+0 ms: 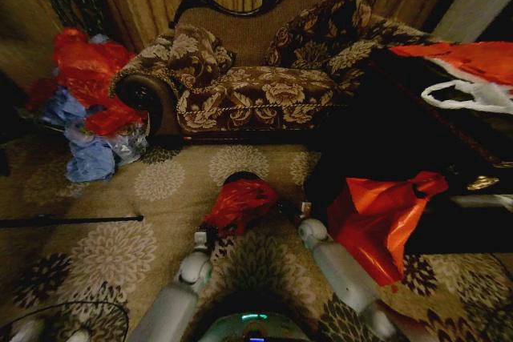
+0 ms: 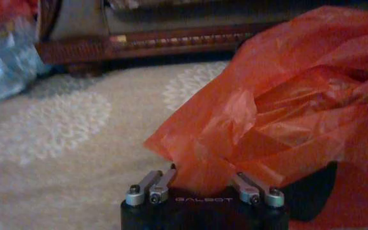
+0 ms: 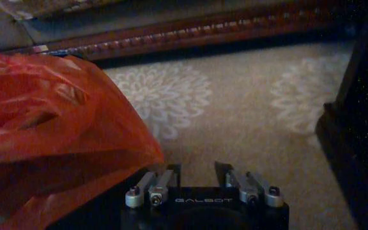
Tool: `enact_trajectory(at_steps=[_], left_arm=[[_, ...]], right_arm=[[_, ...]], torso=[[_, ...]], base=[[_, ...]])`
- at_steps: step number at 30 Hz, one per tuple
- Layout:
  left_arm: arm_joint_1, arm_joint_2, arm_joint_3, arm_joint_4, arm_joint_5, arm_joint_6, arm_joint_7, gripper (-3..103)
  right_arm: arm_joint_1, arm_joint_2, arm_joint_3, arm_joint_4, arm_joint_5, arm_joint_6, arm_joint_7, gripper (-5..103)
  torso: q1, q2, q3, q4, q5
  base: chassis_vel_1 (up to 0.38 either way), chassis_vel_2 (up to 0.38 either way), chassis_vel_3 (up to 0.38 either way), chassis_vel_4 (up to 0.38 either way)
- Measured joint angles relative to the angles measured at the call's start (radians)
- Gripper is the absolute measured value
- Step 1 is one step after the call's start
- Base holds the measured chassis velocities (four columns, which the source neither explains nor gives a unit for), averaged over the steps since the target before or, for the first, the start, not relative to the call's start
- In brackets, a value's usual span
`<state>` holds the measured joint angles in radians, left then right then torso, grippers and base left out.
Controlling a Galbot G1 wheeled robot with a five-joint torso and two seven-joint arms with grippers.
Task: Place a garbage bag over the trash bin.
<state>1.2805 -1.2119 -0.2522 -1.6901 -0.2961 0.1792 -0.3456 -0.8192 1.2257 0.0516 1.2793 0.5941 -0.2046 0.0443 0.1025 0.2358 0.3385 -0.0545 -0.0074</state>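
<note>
The garbage bag (image 1: 240, 204) is a crinkly red plastic bag draped over the trash bin (image 1: 240, 176), whose black rim peeks out at the far side. My left gripper (image 1: 208, 232) is at the bag's near left edge. In the left wrist view the bag (image 2: 286, 115) bunches down between the spread fingers of that gripper (image 2: 203, 175), with the black bin (image 2: 312, 194) beside it. My right gripper (image 1: 302, 212) is just right of the bag. In the right wrist view this gripper (image 3: 198, 167) is open over bare carpet, and the bag (image 3: 43, 129) lies beside it.
A larger orange-red bag (image 1: 377, 218) hangs against dark furniture (image 1: 377, 134) on the right. A heap of red and blue bags (image 1: 88, 110) lies at the left, by the patterned sofa (image 1: 256, 86). A thin dark rod (image 1: 72, 219) lies on the carpet at left.
</note>
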Motion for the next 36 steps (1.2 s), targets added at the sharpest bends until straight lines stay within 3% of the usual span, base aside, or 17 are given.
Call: enact_trajectory(at_steps=[1, 2, 4, 5, 6, 7, 8, 10, 11, 13, 14, 15, 19, 21, 26, 31, 36], left_arm=[[0.013, 0.008, -0.007, -0.014, 0.01, -0.006, 0.001, 26], [0.048, 0.028, -0.025, -0.053, 0.04, -0.02, 0.003, 36], [0.068, 0.039, -0.035, -0.075, 0.061, -0.028, 0.005, 36], [0.082, 0.047, -0.042, -0.091, 0.082, -0.037, 0.008, 42], [0.095, 0.055, -0.047, -0.103, 0.109, -0.05, 0.012, 47], [0.117, 0.067, -0.055, -0.119, 0.163, -0.076, 0.023, 53], [0.129, 0.076, -0.06, -0.126, 0.208, -0.096, 0.031, 58], [0.14, 0.09, -0.067, -0.135, 0.279, -0.127, 0.039, 64], [0.144, 0.103, -0.074, -0.14, 0.349, -0.151, 0.047, 69], [0.145, 0.11, -0.077, -0.141, 0.382, -0.163, 0.053, 69], [0.144, 0.129, -0.086, -0.141, 0.464, -0.191, 0.079, 80], [0.138, 0.142, -0.088, -0.138, 0.503, -0.2, 0.091, 80], [0.104, 0.16, -0.083, -0.113, 0.578, -0.211, 0.1, 96], [0.092, 0.164, -0.079, -0.108, 0.592, -0.215, 0.119, 98], [0.064, 0.222, -0.05, -0.134, 0.614, -0.233, 0.263, 100], [0.085, 0.247, -0.038, -0.147, 0.619, -0.215, 0.285, 100], [0.045, 0.217, -0.013, -0.049, 0.621, -0.209, 0.268, 100]], right_arm=[[-0.006, -0.003, 0.003, 0.009, -0.008, 0.003, 0.0, 38], [-0.03, -0.014, 0.013, 0.046, -0.025, 0.011, 0.0, 44], [-0.047, -0.022, 0.018, 0.072, -0.033, 0.013, 0.0, 44], [-0.062, -0.03, 0.022, 0.096, -0.041, 0.014, 0.001, 55], [-0.077, -0.039, 0.026, 0.122, -0.05, 0.015, 0.001, 55], [-0.103, -0.055, 0.03, 0.17, -0.07, 0.016, 0.001, 55], [-0.12, -0.068, 0.033, 0.206, -0.087, 0.016, 0.001, 66], [-0.139, -0.086, 0.036, 0.253, -0.12, 0.016, 0.001, 66], [-0.154, -0.101, 0.04, 0.289, -0.156, 0.018, -0.002, 77], [-0.158, -0.109, 0.041, 0.304, -0.172, 0.021, -0.005, 77], [-0.165, -0.124, 0.041, 0.334, -0.193, 0.024, -0.01, 88], [-0.167, -0.13, 0.036, 0.358, -0.185, 0.021, -0.005, 88], [-0.17, -0.129, 0.032, 0.383, -0.161, 0.011, 0.008, 100], [-0.171, -0.127, 0.032, 0.383, -0.159, 0.011, 0.009, 100], [-0.177, -0.121, 0.036, 0.379, -0.153, 0.01, 0.012, 100], [-0.179, -0.119, 0.049, 0.37, -0.15, 0.01, 0.011, 100], [-0.173, -0.111, 0.053, 0.358, -0.139, 0.011, 0.01, 100]], torso=[[0.0, 0.0, 0.0, 0.0001, 0.0], [0.0, 0.0, 0.0, 0.0003, 0.0001], [0.0, 0.0, 0.0, 0.0003, 0.0001], [0.0, 0.0, 0.0, 0.0004, 0.0002], [0.0, 0.0, 0.0, 0.0002, 0.0002], [0.0, 0.0, 0.0, 0.0, -0.0001], [0.0, 0.0, 0.0, 0.0, -0.0002], [0.0, 0.0, 0.0, 0.0002, -0.0001], [0.0, 0.0, 0.0, 0.0001, -0.0002], [0.0, 0.0, 0.0, 0.0, -0.0002], [0.0, 0.0, 0.0, 0.0, -0.0001], [0.0, 0.0, 0.0, 0.0, 0.0], [0.0, 0.0, 0.0, 0.0003, -0.0002], [0.0, 0.0, 0.0, 0.0002, -0.0002], [0.0, 0.0, 0.0, -0.0001, 0.0], [0.0, 0.0, 0.0, 0.0002, 0.0], [0.0, 0.0, 0.0, 0.0002, 0.0]], base=[[0.0, 0.0, 0.0, 0.0], [0.0, 0.0, 0.0, 0.0], [0.0, 0.0, 0.0, 0.0], [0.0, 0.0, 0.0, 0.0], [0.0, 0.0, 0.0, 0.0], [0.0, 0.0, 0.0, 0.0], [0.0, 0.0, 0.0, 0.0], [0.0, 0.0, 0.0, 0.0], [0.0, 0.0, 0.0, 0.0], [0.0, 0.0, 0.0, 0.0], [0.0, 0.0, 0.0, 0.0], [0.0, 0.0, 0.0, 0.0], [0.0, 0.0, 0.0, 0.0], [0.0, 0.0, 0.0, 0.0], [0.0, 0.0, 0.0, 0.0], [0.0, 0.0, 0.0, 0.0], [0.0, 0.0, 0.0, 0.0]])
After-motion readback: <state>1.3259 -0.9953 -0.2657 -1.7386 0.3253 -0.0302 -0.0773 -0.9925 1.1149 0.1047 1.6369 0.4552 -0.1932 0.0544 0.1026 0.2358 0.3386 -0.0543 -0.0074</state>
